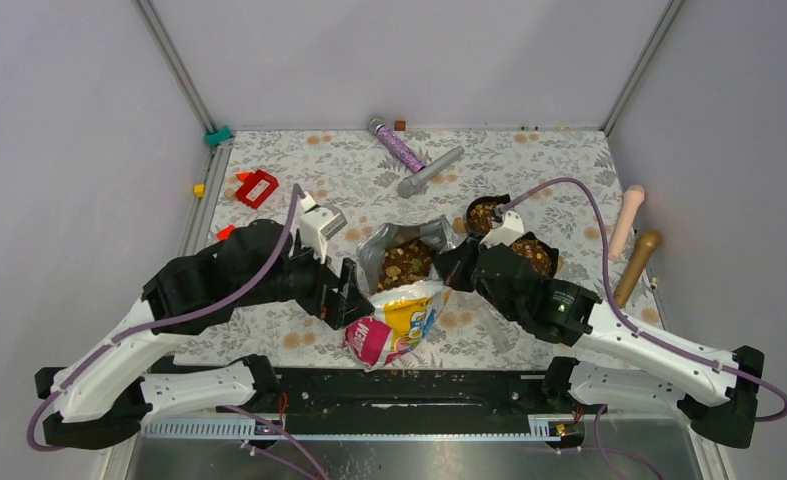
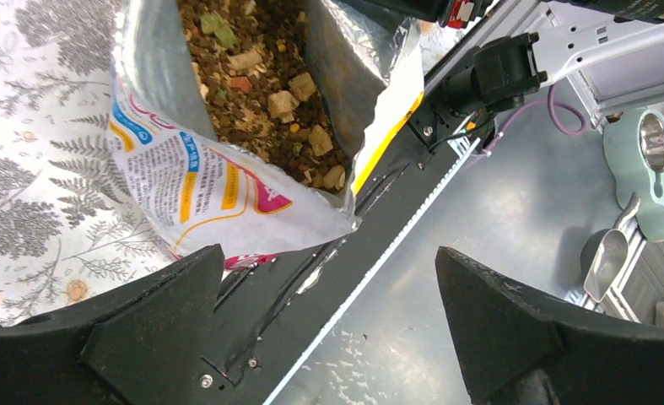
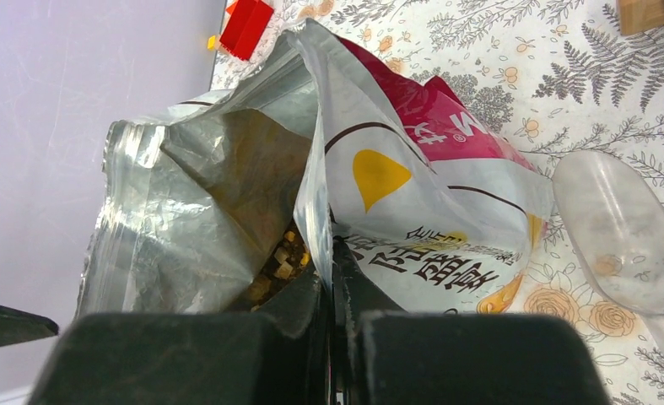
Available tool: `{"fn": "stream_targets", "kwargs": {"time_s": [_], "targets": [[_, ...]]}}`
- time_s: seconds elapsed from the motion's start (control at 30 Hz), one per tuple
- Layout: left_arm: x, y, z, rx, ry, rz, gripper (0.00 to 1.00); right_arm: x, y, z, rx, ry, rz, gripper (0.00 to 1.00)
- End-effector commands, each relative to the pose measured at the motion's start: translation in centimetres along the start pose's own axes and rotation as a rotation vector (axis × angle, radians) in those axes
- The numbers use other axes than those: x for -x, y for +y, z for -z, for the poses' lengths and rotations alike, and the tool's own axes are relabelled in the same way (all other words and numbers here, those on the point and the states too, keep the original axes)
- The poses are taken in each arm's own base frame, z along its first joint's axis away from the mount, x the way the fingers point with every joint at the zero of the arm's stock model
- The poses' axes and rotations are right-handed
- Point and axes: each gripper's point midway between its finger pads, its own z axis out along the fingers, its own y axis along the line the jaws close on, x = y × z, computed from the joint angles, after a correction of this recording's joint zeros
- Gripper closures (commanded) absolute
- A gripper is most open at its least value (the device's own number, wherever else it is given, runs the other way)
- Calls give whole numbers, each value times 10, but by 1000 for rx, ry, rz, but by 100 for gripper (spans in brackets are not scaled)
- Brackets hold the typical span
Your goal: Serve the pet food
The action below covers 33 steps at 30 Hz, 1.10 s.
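Observation:
An open pet food bag [image 1: 401,318] lies on the floral mat, its foil mouth showing brown and tan kibble [image 1: 406,262]. My right gripper [image 1: 456,268] is shut on the bag's rim at its right side; the right wrist view shows the jaws pinching the rim [image 3: 328,257], with kibble [image 3: 282,261] just inside. My left gripper [image 1: 344,295] is open and empty at the bag's left side. In the left wrist view the bag [image 2: 210,181] and kibble [image 2: 265,84] lie beyond its spread fingers [image 2: 164,325]. Two black bowls [image 1: 472,207] [image 1: 552,268] hold kibble behind my right arm.
A clear plastic scoop [image 3: 615,232] lies on the mat beside the bag. A red block [image 1: 257,187], a purple glitter tube [image 1: 397,145] and a grey cylinder [image 1: 431,170] lie at the back. A pink stick [image 1: 626,220] and a wooden stick [image 1: 637,265] lie at the right edge.

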Motion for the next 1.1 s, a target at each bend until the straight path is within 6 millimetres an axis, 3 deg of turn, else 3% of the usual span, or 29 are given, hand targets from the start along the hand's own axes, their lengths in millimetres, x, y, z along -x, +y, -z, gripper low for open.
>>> {"fn": "stream_targets", "kwargs": {"time_s": [0.0,0.17,0.43,0.53,0.67,0.7,0.83,1.0,1.07], "targets": [[2,-17,-27,-58,48,35,2,68,45,5,120,-244,-181,98],[3,-35,-53,-89,123,-22,15,72,45,6,107,-255,-159,98],[-11,-27,-64,-1,173,-78,40,78,39,11,88,-281,-151,97],[-14,-23,-63,27,176,-86,57,78,38,11,83,-280,-142,96],[-14,-12,-58,82,164,-99,91,78,45,17,115,-256,-40,90],[-13,-7,-57,106,155,-102,100,77,50,19,133,-233,30,85],[-14,2,-49,127,134,-134,100,67,64,36,214,-94,420,48],[-17,9,-35,121,97,-176,100,85,43,57,169,-84,765,12],[-18,9,-31,99,83,-199,100,79,37,66,245,-55,991,1]]}}
